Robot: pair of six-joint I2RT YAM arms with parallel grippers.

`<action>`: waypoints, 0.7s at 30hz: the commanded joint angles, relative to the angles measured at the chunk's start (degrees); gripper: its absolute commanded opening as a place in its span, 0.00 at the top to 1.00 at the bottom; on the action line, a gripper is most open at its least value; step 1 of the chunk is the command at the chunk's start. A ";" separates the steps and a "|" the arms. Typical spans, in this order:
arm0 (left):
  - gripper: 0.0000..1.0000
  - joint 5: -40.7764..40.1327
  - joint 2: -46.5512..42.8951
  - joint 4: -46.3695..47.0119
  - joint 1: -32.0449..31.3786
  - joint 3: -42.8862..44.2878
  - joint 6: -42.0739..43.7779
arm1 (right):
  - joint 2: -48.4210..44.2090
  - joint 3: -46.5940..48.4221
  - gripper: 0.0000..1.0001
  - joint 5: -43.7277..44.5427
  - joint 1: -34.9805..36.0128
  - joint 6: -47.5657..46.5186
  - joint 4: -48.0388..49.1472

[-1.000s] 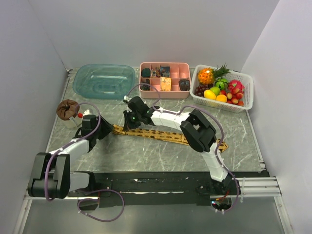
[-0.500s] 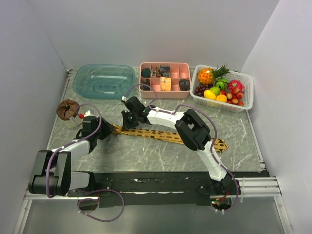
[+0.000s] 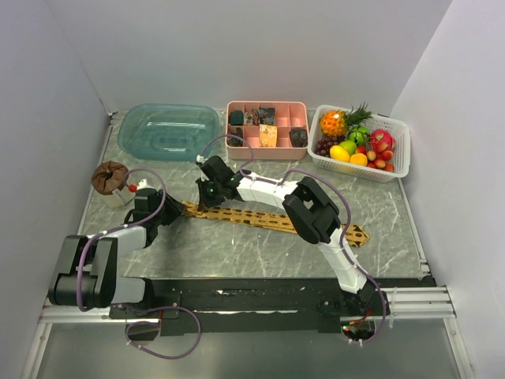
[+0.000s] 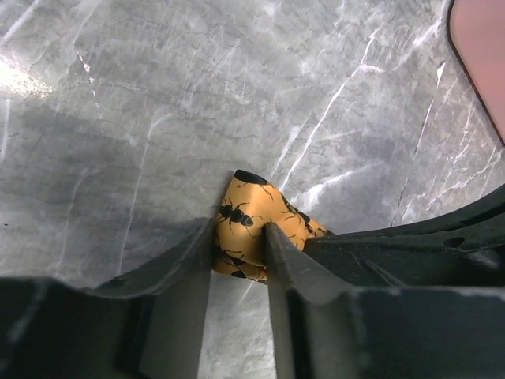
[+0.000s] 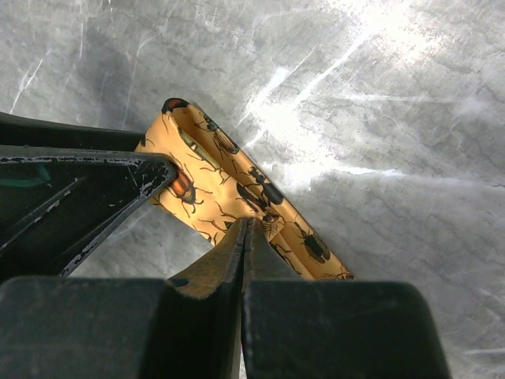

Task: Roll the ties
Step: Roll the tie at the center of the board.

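The grey marbled tabletop (image 3: 237, 253) carries the long golden-yellow cloth tie (image 3: 252, 217) with its dark insect pattern. In the top view the tie lies flat across the middle, running from 9 o'clock toward 4 o'clock, not yet rolled.

The right end effector (image 5: 245, 229) has its fingers pressed together. Their tips rest on the cloth close to the 9 o'clock end, and I see nothing between them.

The left end effector (image 4: 237, 249) has one finger on each side of the folded tip of the tie. Both fingers seem to touch the cloth, but I cannot tell if they really pinch it.

I judge this to be the start of the rolling. The next move needs a firm hold on the tip, which must then be turned over onto the strip toward 4 o'clock.

I can read no brand, label or writing.
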 commanded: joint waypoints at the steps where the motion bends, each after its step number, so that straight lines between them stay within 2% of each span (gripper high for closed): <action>1: 0.67 1.83 0.68 4.81 -0.08 -1.20 -1.01 | 0.73 1.48 1.00 2.71 0.43 -1.01 -1.61; 5: 0.76 1.04 0.94 5.17 -1.04 -1.02 -0.92 | 1.78 2.45 1.00 3.32 0.34 -1.18 -2.75; 8: 0.88 0.51 1.29 5.25 -1.66 -0.59 -0.75 | 2.31 2.80 1.00 3.76 0.43 -1.27 -3.19; 9: 0.96 0.42 1.38 5.25 -1.75 -0.50 -0.66 | 2.40 2.89 1.00 4.02 0.43 -1.27 -3.28; 10: 0.99 0.42 1.38 5.25 -1.92 -0.50 -0.57 | 2.40 2.89 1.00 4.11 0.43 -1.36 -3.36; 13: 0.98 -0.02 1.29 4.90 -2.19 -0.06 -0.31 | 2.40 2.54 1.00 4.55 0.43 -1.53 -3.37; 14: 0.94 -0.28 0.94 4.38 -2.19 0.12 -0.22 | 2.40 2.45 1.00 4.64 0.43 -1.54 -3.36; 15: 0.74 -0.63 0.68 3.85 -2.19 0.21 -0.30 | 2.31 2.45 1.00 4.82 0.43 -1.54 -3.36; 18: 0.48 -1.51 -0.64 1.83 -2.19 0.12 -0.48 | 2.05 2.10 1.00 5.17 0.43 -1.54 -3.02; 21: 0.43 -1.25 -1.34 1.82 -2.19 -0.67 -1.27 | 1.78 1.84 1.00 5.34 0.52 -1.45 -2.66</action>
